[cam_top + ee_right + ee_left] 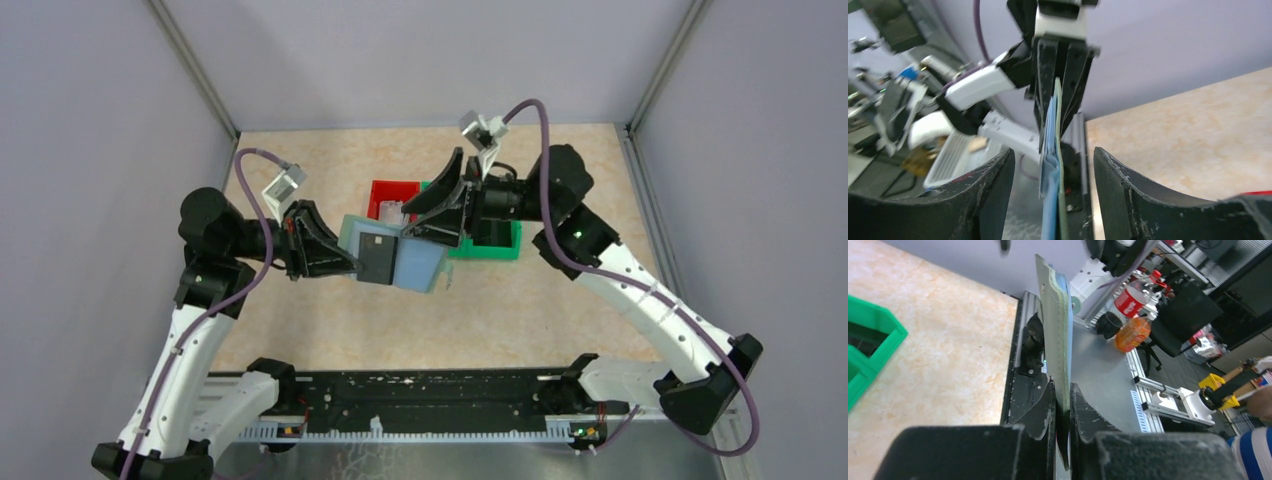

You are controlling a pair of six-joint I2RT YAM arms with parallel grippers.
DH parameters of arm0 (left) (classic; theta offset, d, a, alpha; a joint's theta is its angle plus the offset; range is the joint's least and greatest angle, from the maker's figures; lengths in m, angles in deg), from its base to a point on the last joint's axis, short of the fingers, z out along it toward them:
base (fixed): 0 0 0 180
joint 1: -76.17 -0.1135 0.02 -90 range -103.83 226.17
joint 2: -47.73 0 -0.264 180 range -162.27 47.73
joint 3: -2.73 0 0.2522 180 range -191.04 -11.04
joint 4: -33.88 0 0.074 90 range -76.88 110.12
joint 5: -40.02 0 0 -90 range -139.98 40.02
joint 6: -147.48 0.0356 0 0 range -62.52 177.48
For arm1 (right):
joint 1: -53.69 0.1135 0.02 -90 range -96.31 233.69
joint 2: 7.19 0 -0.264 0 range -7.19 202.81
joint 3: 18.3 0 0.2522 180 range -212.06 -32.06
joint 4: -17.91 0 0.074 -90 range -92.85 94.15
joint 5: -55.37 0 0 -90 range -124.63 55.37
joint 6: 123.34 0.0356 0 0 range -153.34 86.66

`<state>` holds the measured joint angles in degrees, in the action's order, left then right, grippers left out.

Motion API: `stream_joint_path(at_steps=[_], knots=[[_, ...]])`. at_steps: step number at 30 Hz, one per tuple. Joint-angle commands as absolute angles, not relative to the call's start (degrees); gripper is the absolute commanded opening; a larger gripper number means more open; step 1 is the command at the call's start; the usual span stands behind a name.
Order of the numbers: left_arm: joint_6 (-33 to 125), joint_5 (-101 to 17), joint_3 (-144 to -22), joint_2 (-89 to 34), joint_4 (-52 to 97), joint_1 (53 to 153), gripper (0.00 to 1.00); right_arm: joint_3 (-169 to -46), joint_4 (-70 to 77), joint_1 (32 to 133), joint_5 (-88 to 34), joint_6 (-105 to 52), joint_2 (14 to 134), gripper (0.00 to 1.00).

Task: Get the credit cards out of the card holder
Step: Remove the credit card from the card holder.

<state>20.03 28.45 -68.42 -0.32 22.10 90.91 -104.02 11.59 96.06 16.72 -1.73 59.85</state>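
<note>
The card holder (352,235) hangs open in the air over the middle of the table. A dark grey credit card (380,258) shows on its inner face, beside a pale blue panel (420,265). My left gripper (350,264) is shut on the holder's left edge. In the left wrist view the holder (1055,330) stands edge-on, pinched between the fingers (1040,412). My right gripper (413,226) is open at the holder's right end. In the right wrist view its fingers (993,185) stand apart on either side of the holder's edge (1058,200) without touching it.
A red bin (392,195) and a green bin (495,243) stand on the table behind the holder, with the right arm over them. A corner of the green bin (868,345) shows in the left wrist view. Grey walls close in the back and both sides.
</note>
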Motion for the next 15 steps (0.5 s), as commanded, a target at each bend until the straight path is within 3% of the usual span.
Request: stream_joint_path(at_steps=[1,4,9,15], knots=[[30.9,19.8,-71.5,-0.1,9.8,90.8,0.00,-112.1,2.3,94.6,1.5,-6.7,54.2,0.59],[31.3,17.0,-71.7,0.0,9.1,90.8,0.00,-110.4,4.3,94.6,-0.4,-4.6,51.4,0.57],[33.0,12.2,-72.6,0.0,7.6,90.8,0.00,-105.8,11.0,94.7,6.4,3.1,51.3,0.48],[32.3,13.1,-72.7,0.3,8.3,90.8,0.00,-97.6,20.9,95.0,13.3,12.4,53.5,0.47]])
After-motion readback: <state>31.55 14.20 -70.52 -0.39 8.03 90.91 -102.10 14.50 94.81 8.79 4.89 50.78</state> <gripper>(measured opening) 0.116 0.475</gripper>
